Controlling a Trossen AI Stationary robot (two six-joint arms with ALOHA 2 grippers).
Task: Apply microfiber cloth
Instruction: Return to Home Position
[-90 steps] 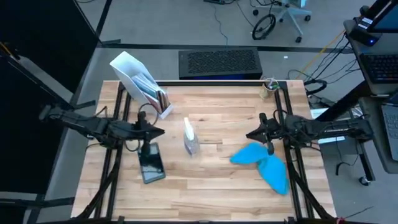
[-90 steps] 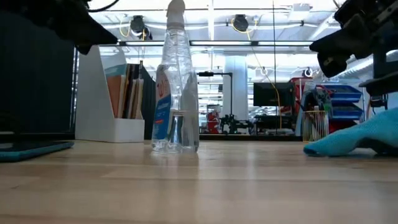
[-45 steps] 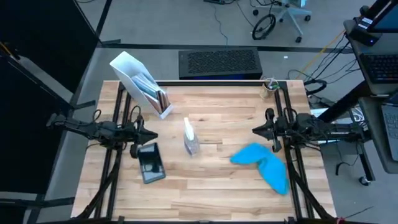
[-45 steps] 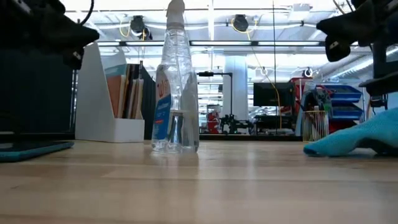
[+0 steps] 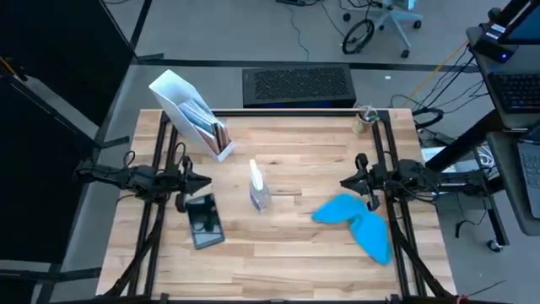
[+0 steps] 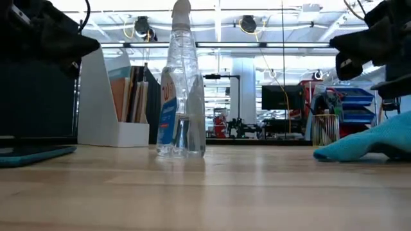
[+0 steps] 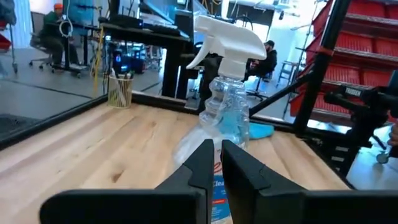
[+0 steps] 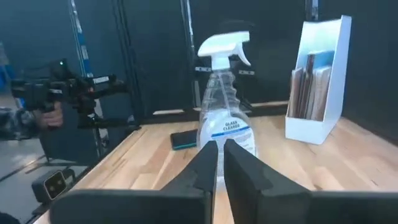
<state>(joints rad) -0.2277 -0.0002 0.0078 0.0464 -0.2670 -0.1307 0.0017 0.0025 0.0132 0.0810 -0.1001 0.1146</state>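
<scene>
Well, I see the cloth (image 5: pixel 354 221) lying crumpled on the table (image 5: pixel 295 253) just beside my right gripper (image 5: pixel 343 182), untouched. That one and my left gripper (image 5: pixel 208 180) are both pinched narrow and empty. Between them stands the spray bottle (image 8: pixel 225 118), labelled "GLASS CLEANER".

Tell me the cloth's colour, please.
The microfiber cloth is sky blue, clearest in the high view.

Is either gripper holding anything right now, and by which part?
Nothing is held. The left gripper and right gripper are both shut and empty; the microfiber cloth lies loose on the table.
</scene>
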